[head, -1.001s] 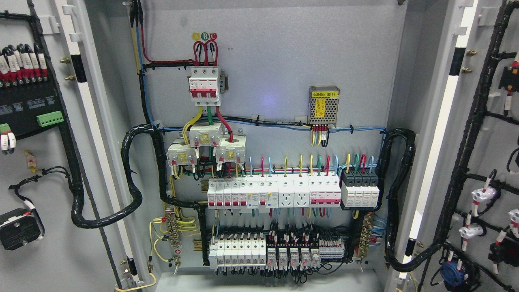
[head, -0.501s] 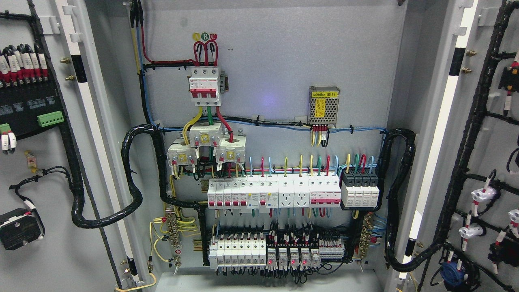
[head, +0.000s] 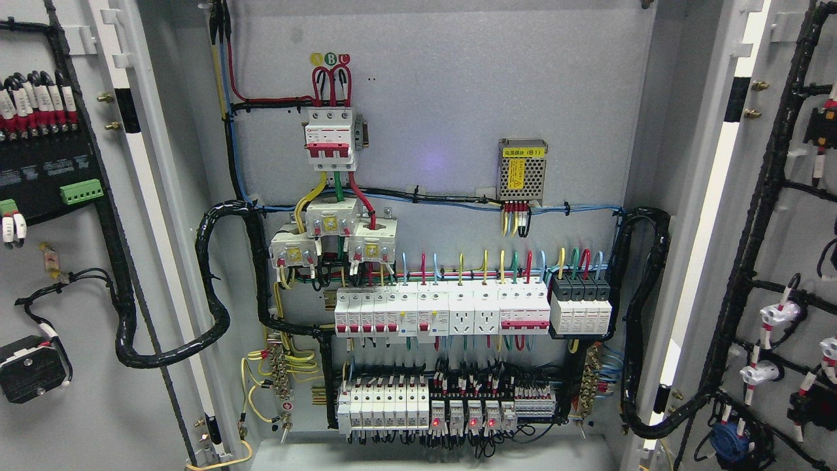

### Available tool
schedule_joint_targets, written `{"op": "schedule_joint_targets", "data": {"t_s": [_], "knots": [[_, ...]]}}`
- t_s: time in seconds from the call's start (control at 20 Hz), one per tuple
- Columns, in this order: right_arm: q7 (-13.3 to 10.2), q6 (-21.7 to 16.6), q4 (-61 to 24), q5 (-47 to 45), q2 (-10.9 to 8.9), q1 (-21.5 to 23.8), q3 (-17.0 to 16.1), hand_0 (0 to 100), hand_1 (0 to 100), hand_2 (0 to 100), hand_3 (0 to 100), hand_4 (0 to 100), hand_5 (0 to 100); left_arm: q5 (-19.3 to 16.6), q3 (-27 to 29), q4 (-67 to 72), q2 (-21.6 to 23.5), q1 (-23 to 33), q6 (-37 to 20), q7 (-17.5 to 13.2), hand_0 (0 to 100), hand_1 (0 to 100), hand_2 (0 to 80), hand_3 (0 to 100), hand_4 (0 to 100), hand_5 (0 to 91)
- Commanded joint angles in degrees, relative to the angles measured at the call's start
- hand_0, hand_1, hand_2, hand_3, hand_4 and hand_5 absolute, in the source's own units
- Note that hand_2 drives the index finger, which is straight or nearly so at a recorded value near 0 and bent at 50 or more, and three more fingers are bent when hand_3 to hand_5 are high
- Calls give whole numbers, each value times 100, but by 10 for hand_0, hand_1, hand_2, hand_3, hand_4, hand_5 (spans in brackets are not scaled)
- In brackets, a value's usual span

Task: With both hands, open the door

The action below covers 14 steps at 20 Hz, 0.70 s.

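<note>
Nothing has shifted since the earlier frames: the head view shows the same grey steel electrical cabinet (head: 444, 78) with both of its doors swung fully open. Left grey door leaf (head: 85, 392), at the picture's left edge, carries a black terminal module with red-capped wires (head: 39, 124) and a thick black wrapped cable loom (head: 216, 314) that loops from it into the cabinet. Right grey door leaf (head: 804, 261), at the right edge, carries black harness branches and white indicator-lamp backs (head: 778, 317). On the grey back panel, a white three-pole main breaker with red toggles (head: 331, 139) sits near the top; below it lie three white current transformers (head: 332, 237). A perforated metal power supply with a yellow label (head: 522, 170) hangs to the right of them. Lower down, a row of white miniature breakers and sockets (head: 441, 313) runs across, with a second row of white breakers and black relays showing red lights (head: 444, 405) beneath it. Neither robot hand nor arm appears, so whether the fingers are spread or curled cannot be told.
</note>
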Motion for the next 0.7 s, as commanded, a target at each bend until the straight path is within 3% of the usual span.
{"op": "schedule_joint_targets", "data": {"t_s": [0.0,0.15,0.35,0.65], "knots": [[-21,525,2350,30,251,-348,-5,191,0,0,0,0,0,-64,-97,3467,-214,-733,2,4,0,0,0,0,0,0],[-99,738,2367,39,286,-348,-5,191,0,0,0,0,0,-309,-71,3732,-249,-874,2,4,0,0,0,0,0,0],[-696,1193,2394,704,286,-348,4,191,0,0,0,0,0,-801,-44,4503,-486,-1146,2,4,0,0,0,0,0,0],[-864,1967,2394,1611,286,-348,3,191,0,0,0,0,0,-829,-27,5340,-557,-1446,19,65,0,0,0,0,0,0]]}}
